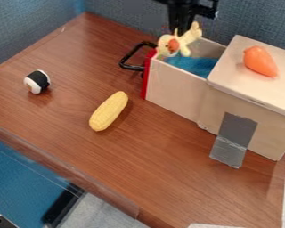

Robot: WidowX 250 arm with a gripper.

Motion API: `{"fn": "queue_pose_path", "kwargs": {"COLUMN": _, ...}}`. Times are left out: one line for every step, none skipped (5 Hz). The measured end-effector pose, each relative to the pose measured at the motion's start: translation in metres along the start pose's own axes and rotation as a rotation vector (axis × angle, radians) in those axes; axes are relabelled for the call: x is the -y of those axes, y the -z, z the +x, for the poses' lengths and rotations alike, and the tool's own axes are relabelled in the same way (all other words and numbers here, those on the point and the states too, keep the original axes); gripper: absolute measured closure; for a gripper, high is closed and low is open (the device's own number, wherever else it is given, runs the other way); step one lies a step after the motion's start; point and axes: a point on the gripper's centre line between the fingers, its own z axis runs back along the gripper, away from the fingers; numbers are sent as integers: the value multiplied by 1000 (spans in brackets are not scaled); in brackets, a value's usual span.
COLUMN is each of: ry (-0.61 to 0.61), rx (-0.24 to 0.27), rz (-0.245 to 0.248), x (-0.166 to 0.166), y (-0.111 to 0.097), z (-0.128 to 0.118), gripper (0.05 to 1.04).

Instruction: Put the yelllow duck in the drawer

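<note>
One brown wooden table (59,118) spans most of the camera view. On its right side stands a pale box (265,140), flat-topped, with its drawer (174,91) pulled open toward the left. The drawer has a red front (147,75) and a black handle (122,63), and blue cloth (195,65) lies inside. At the top edge, the black gripper (181,31) hangs down over the drawer, its fingers drawn in around the yellow duck (185,41). Silver tape (234,138) runs down the near side of the box and onto the table. A yellow corn cob (109,111) lies on the table, left of the drawer and nearer the camera. The duck, with an orange bill, is held above the drawer's handle end; whether it touches the rim, I cannot tell. An orange toy (259,61) rests on top of the box. Smallest, a black-and-white sushi roll (37,82) sits at the left, well apart from the corn cob.
</note>
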Motion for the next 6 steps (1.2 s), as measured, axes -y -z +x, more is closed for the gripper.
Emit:
{"fn": "queue_pose_path", "kwargs": {"ry": -23, "rx": -30, "rz": 16, "x": -4, "y": 18, "z": 9, "gripper": 1032}}
{"fn": "queue_pose_path", "kwargs": {"ry": -26, "rx": -35, "rz": 12, "x": -2, "y": 24, "z": 10, "gripper": 1012}}
{"fn": "queue_pose_path", "kwargs": {"ry": -45, "rx": -42, "rz": 6, "x": 1, "y": 27, "z": 8, "gripper": 862}}
{"fn": "queue_pose_path", "kwargs": {"ry": -18, "rx": -7, "rz": 16, "x": -3, "y": 1, "z": -1, "gripper": 597}}
{"fn": "queue_pose_path", "kwargs": {"ry": -50, "rx": 30, "rz": 49, "x": -30, "y": -26, "z": -15, "gripper": 286}}
{"fn": "queue_pose_path", "kwargs": {"ry": -45, "rx": -30, "rz": 73, "x": -50, "y": -21, "z": -32, "gripper": 77}}
